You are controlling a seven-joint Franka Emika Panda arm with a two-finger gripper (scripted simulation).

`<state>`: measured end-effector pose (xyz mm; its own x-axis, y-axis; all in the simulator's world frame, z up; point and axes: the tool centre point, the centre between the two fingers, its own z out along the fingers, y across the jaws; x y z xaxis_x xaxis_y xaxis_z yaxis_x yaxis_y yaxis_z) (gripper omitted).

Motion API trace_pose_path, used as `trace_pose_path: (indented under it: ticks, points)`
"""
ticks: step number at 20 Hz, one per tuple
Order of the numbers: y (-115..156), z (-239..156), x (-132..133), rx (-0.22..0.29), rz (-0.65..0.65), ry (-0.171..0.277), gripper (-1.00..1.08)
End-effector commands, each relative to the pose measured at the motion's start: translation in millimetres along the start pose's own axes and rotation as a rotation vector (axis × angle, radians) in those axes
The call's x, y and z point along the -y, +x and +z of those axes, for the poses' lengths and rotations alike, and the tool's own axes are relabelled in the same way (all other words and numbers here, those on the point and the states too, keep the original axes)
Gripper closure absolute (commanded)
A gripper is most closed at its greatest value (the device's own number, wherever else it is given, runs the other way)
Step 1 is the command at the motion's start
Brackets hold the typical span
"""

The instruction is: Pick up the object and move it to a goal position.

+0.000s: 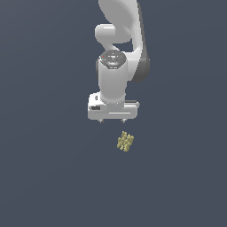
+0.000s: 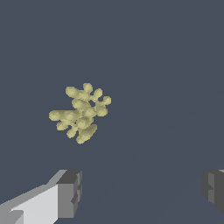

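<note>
Exterior view: gripper (image 1: 112, 120) spread wide, empty, above object (image 1: 125, 141); object apart from fingers (image 2: 70, 192).

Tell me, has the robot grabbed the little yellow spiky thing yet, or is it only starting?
Only starting. Nothing looks done: the small olive-yellow spiky cluster of crossed rods lies alone on the dark surface, untouched. In hand: the white gripper hangs over it with its jaws wide apart and empty, and the cluster is not between them. Left: line up, lower, close on the cluster, lift it, carry it to the goal.
</note>
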<state>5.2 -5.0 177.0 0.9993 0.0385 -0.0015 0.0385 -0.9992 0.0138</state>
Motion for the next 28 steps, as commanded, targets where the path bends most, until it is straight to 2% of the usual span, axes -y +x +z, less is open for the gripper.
trace_pose_path:
  ticks: [1,10,18,28]
  points:
    - [0,0,0,0.000,0.000,0.000,-0.92]
    - [8,-2,15,-0.004,-0.028,-0.006,-0.92]
    - [8,-2,15,-0.004,-0.029,-0.006,-0.92]
    - [14,4,22,-0.004,0.057,-0.002,-0.92]
